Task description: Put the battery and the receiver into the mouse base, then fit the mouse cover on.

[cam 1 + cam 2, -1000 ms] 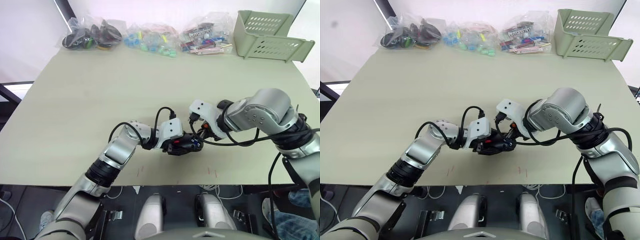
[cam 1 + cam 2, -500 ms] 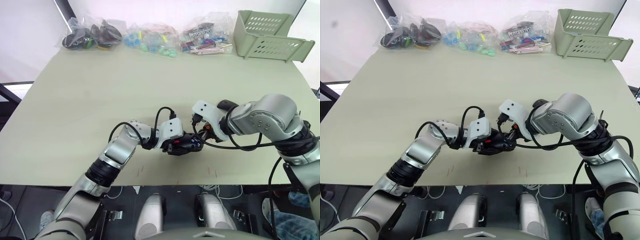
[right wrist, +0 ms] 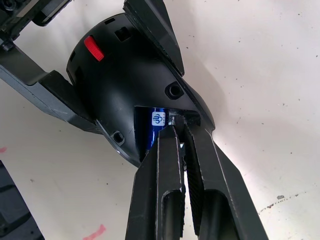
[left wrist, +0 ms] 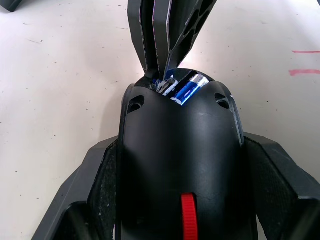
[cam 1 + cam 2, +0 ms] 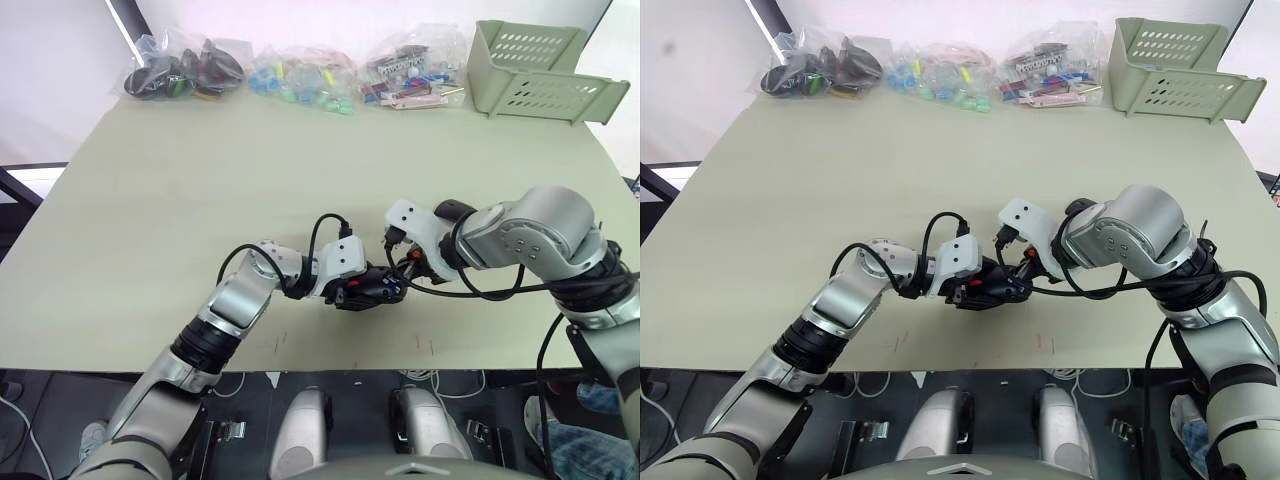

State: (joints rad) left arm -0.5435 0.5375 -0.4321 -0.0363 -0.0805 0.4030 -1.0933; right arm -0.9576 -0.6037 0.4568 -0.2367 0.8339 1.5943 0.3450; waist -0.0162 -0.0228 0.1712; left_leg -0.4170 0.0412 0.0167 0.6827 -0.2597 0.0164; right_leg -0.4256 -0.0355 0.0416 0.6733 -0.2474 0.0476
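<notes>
Black oval mouse base (image 4: 180,165), clamped by your left gripper (image 4: 180,200), holds the blue battery (image 3: 152,131). Right gripper (image 3: 179,122) pinches a tiny silver receiver (image 4: 165,85) at its recess.

The right gripper (image 3: 178,131), fingers nearly together, pinches what may be the receiver (image 3: 176,119) at the mouse base (image 3: 125,80), beside the seated blue battery (image 3: 154,127), over the pale tabletop (image 3: 260,75).

My view: a pale beige table (image 5: 200,190) against a white wall (image 5: 60,70).
At the frame's top edge I see clear plastic bags (image 5: 300,75) of small parts, and a green perforated basket (image 5: 540,70) upper right; dark floor (image 5: 250,400) along the bottom.
</notes>
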